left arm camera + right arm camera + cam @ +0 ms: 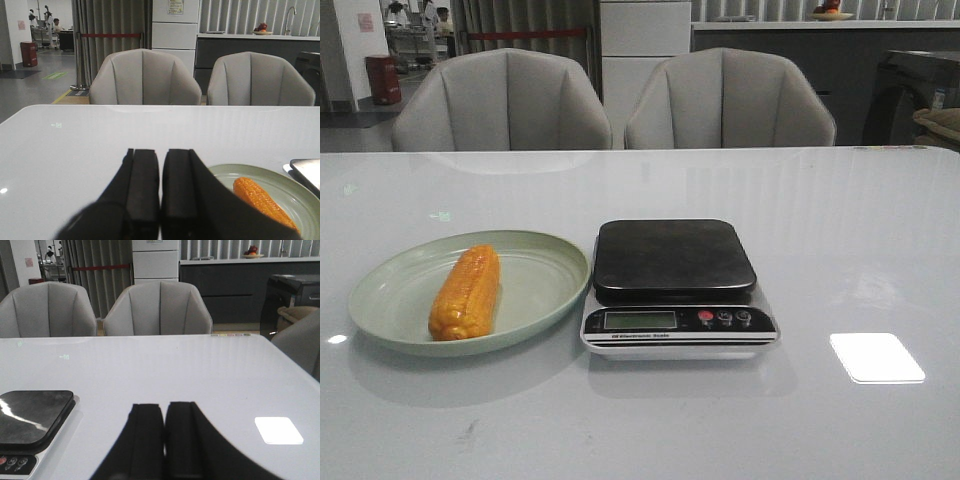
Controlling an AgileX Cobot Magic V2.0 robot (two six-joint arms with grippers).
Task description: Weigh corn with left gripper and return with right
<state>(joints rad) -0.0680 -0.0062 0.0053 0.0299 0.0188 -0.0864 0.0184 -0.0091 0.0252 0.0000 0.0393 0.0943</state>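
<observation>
From the front we see the corn (466, 292) lying lengthwise on the green plate (542, 262), with the scale (676, 285) just beside it, its platform bare. That fits either a cob waiting to be weighed or one already returned; we cannot tell which. At the left wrist, our left gripper (160, 175) has fingers pressed together, holding nothing, the corn nearby. At the right wrist, our right gripper (164, 427) is likewise closed on nothing, beside the scale
</observation>
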